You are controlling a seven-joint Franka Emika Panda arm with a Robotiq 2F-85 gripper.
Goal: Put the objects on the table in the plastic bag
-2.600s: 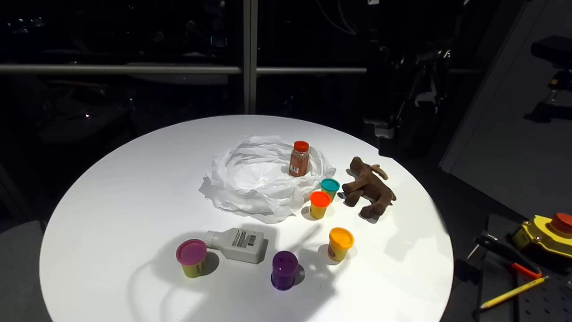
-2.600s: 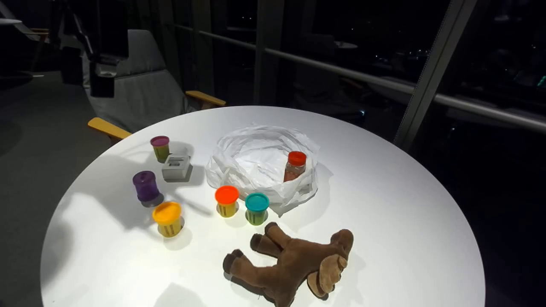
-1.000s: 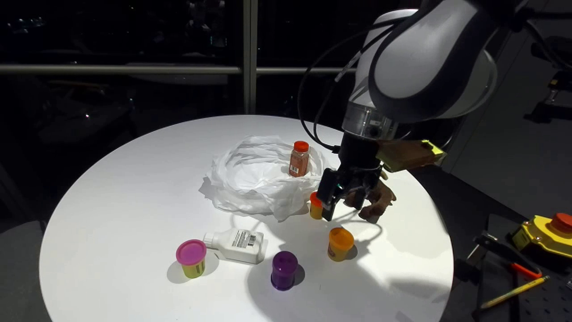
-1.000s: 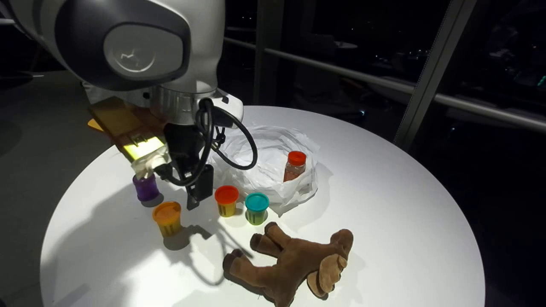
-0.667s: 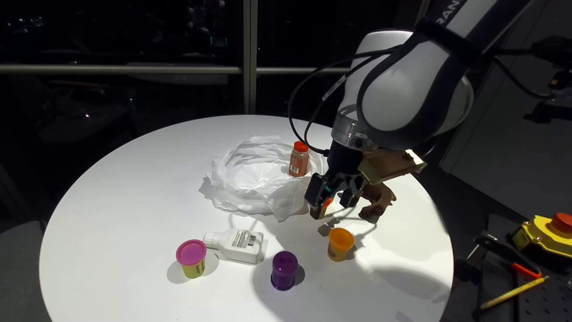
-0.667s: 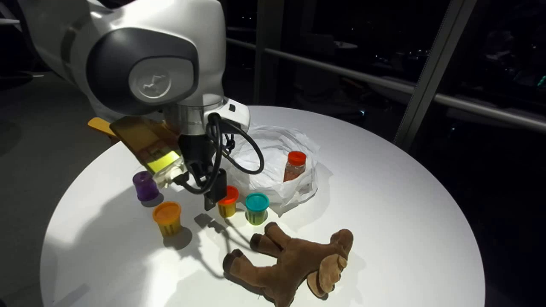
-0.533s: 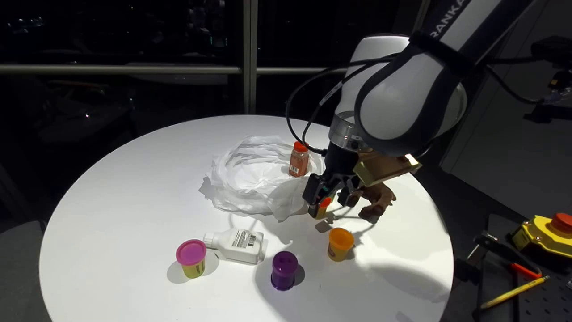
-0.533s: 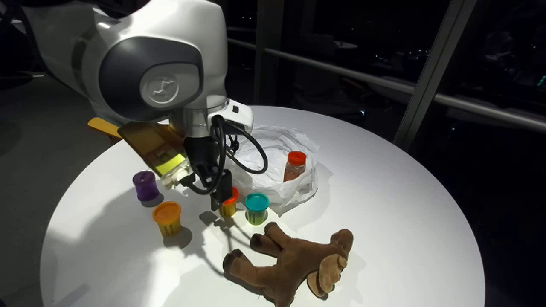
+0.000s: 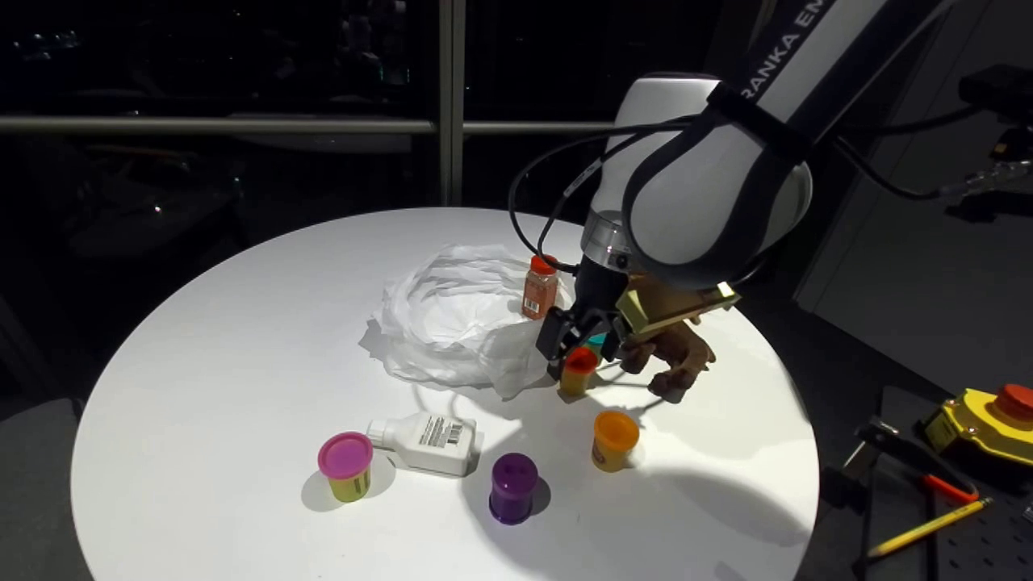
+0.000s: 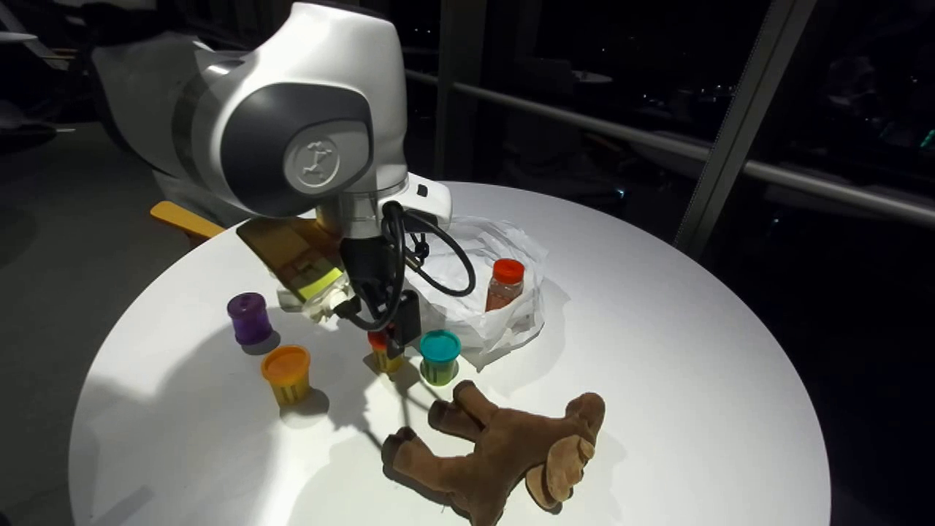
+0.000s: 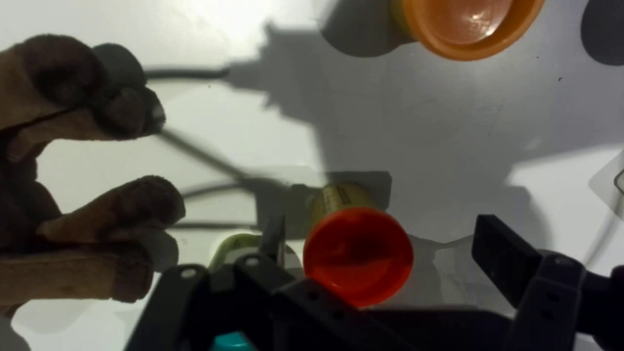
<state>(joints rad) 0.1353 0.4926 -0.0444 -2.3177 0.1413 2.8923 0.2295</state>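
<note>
The jaws stand wide with nothing gripped, and in the wrist view the red-lidded tub [image 11: 358, 256] shows between them, nearer one jaw than the other; that spread is presumably there to straddle the lid before closing, though how low they reach beside it I cannot tell. The teal-lidded tub [image 10: 440, 358] stands just beside it, so the jaw on that side probably has to slip between the two without knocking either. On the table [image 9: 242, 323] the plastic bag [image 9: 436, 367] lies with its mouth up and its sides bunched into a low ring, likely so that things can be let go from above. The red-capped bottle [image 10: 504, 288] stands upright inside, near the rim, and may help weigh it down. Outside are the orange-lidded tub [image 9: 613, 442], purple container [image 9: 513, 488], plush moose [image 10: 504, 442], pink-lidded tub [image 9: 347, 466] and white bottle [image 9: 428, 442], which lies on its side, perhaps for steadiness.
</note>
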